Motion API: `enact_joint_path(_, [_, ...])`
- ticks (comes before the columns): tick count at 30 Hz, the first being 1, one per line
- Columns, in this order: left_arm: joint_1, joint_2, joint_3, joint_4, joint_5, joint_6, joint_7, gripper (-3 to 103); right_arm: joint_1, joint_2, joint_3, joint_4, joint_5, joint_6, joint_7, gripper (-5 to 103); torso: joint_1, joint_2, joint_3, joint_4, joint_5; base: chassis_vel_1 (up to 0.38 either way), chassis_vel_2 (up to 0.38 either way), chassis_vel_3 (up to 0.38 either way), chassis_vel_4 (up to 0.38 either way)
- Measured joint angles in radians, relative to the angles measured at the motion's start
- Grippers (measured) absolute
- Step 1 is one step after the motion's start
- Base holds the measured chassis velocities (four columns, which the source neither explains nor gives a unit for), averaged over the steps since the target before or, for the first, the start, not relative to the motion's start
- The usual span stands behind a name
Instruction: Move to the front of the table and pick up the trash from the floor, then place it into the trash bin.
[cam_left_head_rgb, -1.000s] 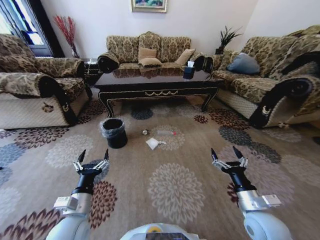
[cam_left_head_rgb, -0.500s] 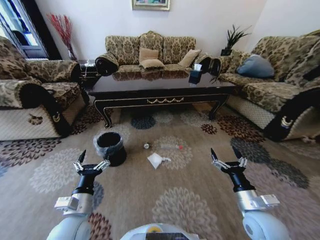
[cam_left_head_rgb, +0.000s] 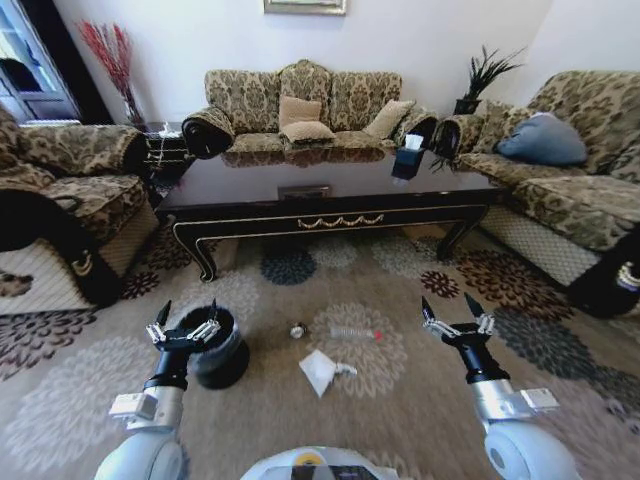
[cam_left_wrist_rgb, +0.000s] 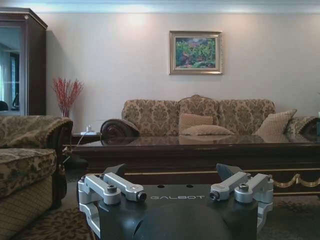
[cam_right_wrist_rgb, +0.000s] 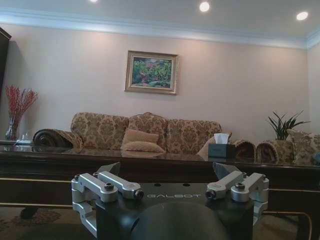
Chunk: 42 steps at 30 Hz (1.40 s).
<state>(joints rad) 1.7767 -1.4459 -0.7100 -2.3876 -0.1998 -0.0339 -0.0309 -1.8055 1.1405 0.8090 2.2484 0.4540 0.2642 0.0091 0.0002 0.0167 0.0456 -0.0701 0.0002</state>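
Lying in front of table (cam_left_head_rgb: 330, 215) and right of trash bin (cam_left_head_rgb: 217, 357), trash (cam_left_head_rgb: 322, 371).

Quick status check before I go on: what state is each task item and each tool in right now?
left tool: open, empty, raised above the bin.
right tool: open, empty, raised over the carpet.
trash bin: upright, bag-lined, on the carpet.
crumpled paper: on the carpet, not picked up.
plastic bottle: lying on its side on the carpet.
small round piece: on the carpet beside the bottle.
table: standing beyond the trash.
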Motion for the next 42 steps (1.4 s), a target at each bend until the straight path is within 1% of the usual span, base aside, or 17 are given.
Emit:
enact_joint_path(5, [0.001,-0.001,0.001,0.002,0.001,-0.002,-0.001,100,0.004,0.002,0.000,-0.004,-0.008,0.013,-0.009,100,0.000,0.000,0.000,0.0003,0.0000,-0.134,0.142,0.133,-0.159])
enact_joint_path(18, [-0.001,-0.002,0.001,0.004,0.001,-0.004,-0.004,100,0.001,0.007,0.000,-0.009,-0.015,0.016,-0.014,100,0.000,0.000,0.000,0.0001,-0.0002,0.010,-0.019,-0.019,0.011])
enact_joint_path(21, [-0.017,-0.001,0.003,0.012,0.005,0.030,-0.058,100,0.003,0.007,-0.001,-0.016,-0.015,0.026,-0.014,100,0.000,0.000,0.000,0.0002,-0.0003,0.000,0.000,0.000,0.000])
enact_joint_path(22, [-0.017,-0.001,0.003,0.012,0.005,0.030,-0.058,100,0.003,0.007,-0.001,-0.016,-0.015,0.026,-0.014,100,0.000,0.000,0.000,0.0002,-0.0003,0.000,0.000,0.000,0.000])
enact_joint_path(25, [-0.048,0.028,0.002,0.021,-0.024,0.155,-0.163,100,0.002,0.007,-0.004,-0.019,-0.018,0.031,-0.015,100,0.000,0.000,0.000,0.0002,-0.0003,0.000,0.000,0.000,0.000])
enact_joint_path(27, [-0.070,0.072,-0.006,0.028,-0.070,0.247,-0.220,100,0.001,0.007,-0.006,-0.020,-0.020,0.032,-0.014,100,0.000,0.000,0.000,-0.0002,-0.0003,0.000,0.000,0.000,0.000])
enact_joint_path(28, [-0.070,0.072,-0.006,0.028,-0.070,0.247,-0.220,100,0.001,0.007,-0.006,-0.020,-0.020,0.032,-0.014,100,0.000,0.000,0.000,-0.0002,-0.0003,0.000,0.000,0.000,0.000])
enact_joint_path(29, [-0.079,0.091,-0.012,0.030,-0.090,0.282,-0.240,100,0.000,0.007,-0.006,-0.020,-0.021,0.033,-0.014,100,0.000,0.000,0.000,0.0000,-0.0004,0.000,0.000,0.000,0.000])
enact_joint_path(31, [-0.109,0.148,-0.028,0.025,-0.180,0.455,-0.308,100,-0.003,0.007,-0.008,-0.024,-0.028,0.035,-0.013,100,0.000,0.000,0.000,0.0001,-0.0004,0.000,0.000,0.000,0.000])
enact_joint_path(32, [-0.109,0.148,-0.028,0.025,-0.180,0.455,-0.308,100,-0.003,0.007,-0.008,-0.024,-0.028,0.035,-0.013,100,0.000,0.000,0.000,0.0001,-0.0004,0.000,0.000,0.000,0.000])
enact_joint_path(33, [-0.134,0.177,-0.034,0.016,-0.269,0.575,-0.360,100,-0.005,0.010,-0.010,-0.027,-0.033,0.036,-0.013,100,0.000,0.000,0.000,0.0000,-0.0004,0.000,0.000,0.000,0.000])
enact_joint_path(34, [-0.142,0.184,-0.036,0.014,-0.299,0.606,-0.376,100,-0.005,0.010,-0.010,-0.028,-0.035,0.037,-0.013,100,0.000,0.000,0.000,0.0000,-0.0003,0.000,0.000,0.000,0.000])
enact_joint_path(35, [-0.169,0.201,-0.044,0.010,-0.393,0.696,-0.427,100,-0.007,0.012,-0.012,-0.029,-0.038,0.038,-0.013,100,0.000,0.000,0.000,-0.0002,-0.0002,0.000,0.000,0.000,0.000])
enact_joint_path(36, [-0.185,0.210,-0.052,0.010,-0.454,0.738,-0.457,100,-0.008,0.013,-0.012,-0.030,-0.040,0.039,-0.013,100,0.000,0.000,0.000,-0.0002,-0.0003,0.000,0.000,0.000,0.000])
enact_joint_path(37, [-0.207,0.225,-0.064,0.020,-0.539,0.770,-0.486,100,-0.010,0.014,-0.012,-0.032,-0.043,0.040,-0.012,100,0.000,0.000,0.000,-0.0003,-0.0002,0.000,0.000,0.000,0.000])
enact_joint_path(40, [-0.224,0.236,-0.072,0.050,-0.577,0.786,-0.491,100,-0.012,0.014,-0.012,-0.033,-0.045,0.042,-0.012,100,0.000,0.000,0.000,-0.0001,-0.0001,0.000,0.000,0.000,0.000])
enact_joint_path(42, [-0.236,0.243,-0.077,0.110,-0.579,0.788,-0.482,100,-0.014,0.015,-0.010,-0.036,-0.046,0.044,-0.010,100,0.000,0.000,0.000,0.0000,-0.0004,0.000,0.000,0.000,0.000])
